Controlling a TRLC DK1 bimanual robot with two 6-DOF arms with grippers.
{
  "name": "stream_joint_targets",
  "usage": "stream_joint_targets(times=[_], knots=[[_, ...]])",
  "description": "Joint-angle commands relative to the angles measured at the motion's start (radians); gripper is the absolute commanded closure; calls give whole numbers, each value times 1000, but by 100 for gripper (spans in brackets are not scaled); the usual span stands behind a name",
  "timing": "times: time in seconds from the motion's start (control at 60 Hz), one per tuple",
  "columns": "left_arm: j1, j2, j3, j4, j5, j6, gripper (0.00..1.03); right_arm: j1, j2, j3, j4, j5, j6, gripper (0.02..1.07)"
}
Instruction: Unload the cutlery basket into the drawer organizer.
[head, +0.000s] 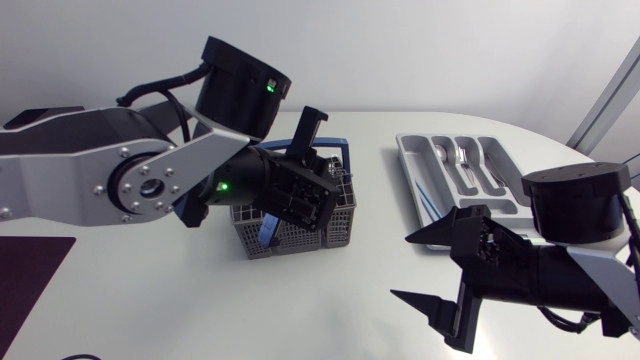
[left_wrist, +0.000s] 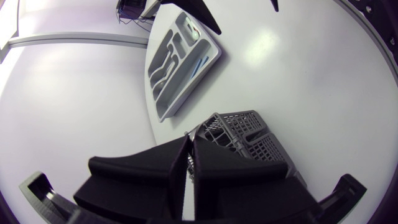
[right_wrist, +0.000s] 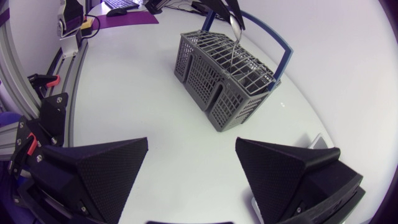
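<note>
In the head view the left arm (head: 120, 165) covers most of the cutlery basket (right_wrist: 217, 74), so only its near wall and one corner show there. The left hand's own fingertips cannot be seen from above. In the left wrist view the hand blocks the near part of the basket, and the spoon's lower shaft disappears inside the mesh in the right wrist view. Whether the basket holds any other cutlery cannot be determined. The pieces in the drawer organizer (head: 412, 160) are too small to count: several silver items lie in the middle compartments, and a thin blue item lies along one long compartment. Countable items are one basket, one organizer, one spoon (right_wrist: 236, 25) and two hands. The basket is a grey plastic mesh box with a gridded top and a blue bail handle standing up over it. It sits upright near the middle of the white tabletop (head: 200, 300), well apart from the organizer. The organizer is a pale grey tray with several compartments, lying flat toward the far right of the tabletop. The left hand (left_wrist: 189, 149) is directly over the basket. Its fingers are pressed almost together and clenched on the upper end of the spoon, whose shaft hangs down into the basket. The right hand (right_wrist: 191, 144) is released, with its fingers spread wide and nothing between them. It is above bare tabletop on the near side of the organizer and faces the basket.
</note>
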Motion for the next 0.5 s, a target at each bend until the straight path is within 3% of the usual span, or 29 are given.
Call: stream_joint_targets(times=[0.0,0.483], knots=[[-7,-29,1,13,-10,7,95,8,11,-18,-5,7,19,6],[-43,38,188,-247,-5,140,96,16,2,-40,-17,-12,10,6]])
